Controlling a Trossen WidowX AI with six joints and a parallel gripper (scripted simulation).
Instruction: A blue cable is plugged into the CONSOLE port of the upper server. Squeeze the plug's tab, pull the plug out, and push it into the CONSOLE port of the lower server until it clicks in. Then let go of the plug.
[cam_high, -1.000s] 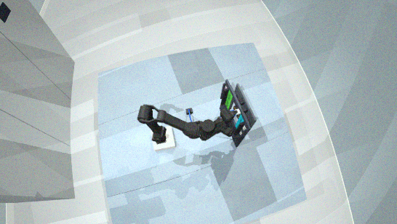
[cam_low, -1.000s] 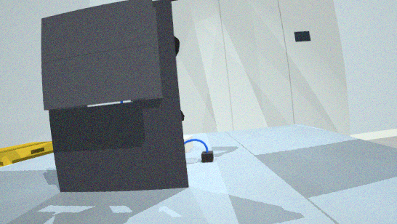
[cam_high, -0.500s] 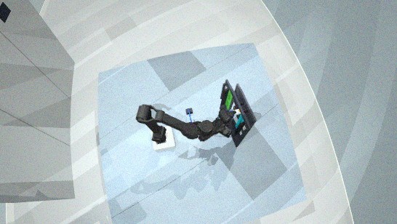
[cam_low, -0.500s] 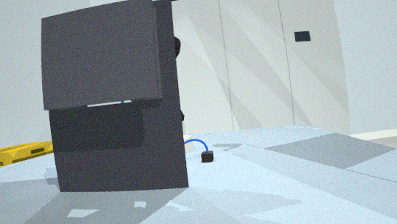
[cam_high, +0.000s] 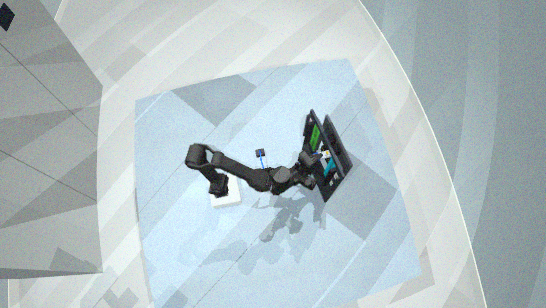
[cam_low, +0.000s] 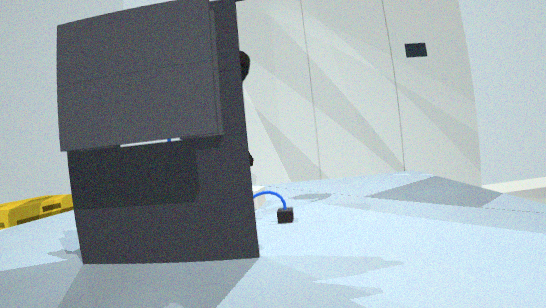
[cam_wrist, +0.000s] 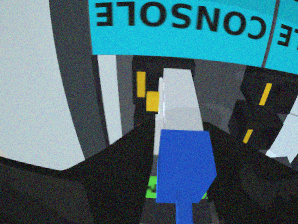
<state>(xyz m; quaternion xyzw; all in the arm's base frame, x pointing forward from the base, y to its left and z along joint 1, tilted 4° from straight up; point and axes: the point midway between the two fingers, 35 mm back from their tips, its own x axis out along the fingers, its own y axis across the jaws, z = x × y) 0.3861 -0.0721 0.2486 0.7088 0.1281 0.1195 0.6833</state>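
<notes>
Gripping the white plug (cam_high: 326, 156) (cam_wrist: 181, 107) with the blue boot (cam_wrist: 185, 162), the black end effector (cam_high: 320, 155) (cam_wrist: 176, 128) stands mostly closed. The plug points at a dark port opening (cam_wrist: 140, 107) beside 2 cyan CONSOLE labels (cam_wrist: 180, 25); seating depth is unclear. The blue cable (cam_high: 262, 161) (cam_low: 268, 192) (cam_wrist: 184, 214) meets a small black block (cam_high: 262, 152) (cam_low: 285, 215) on the pale-blue bench (cam_high: 200, 250) (cam_low: 425, 250).
</notes>
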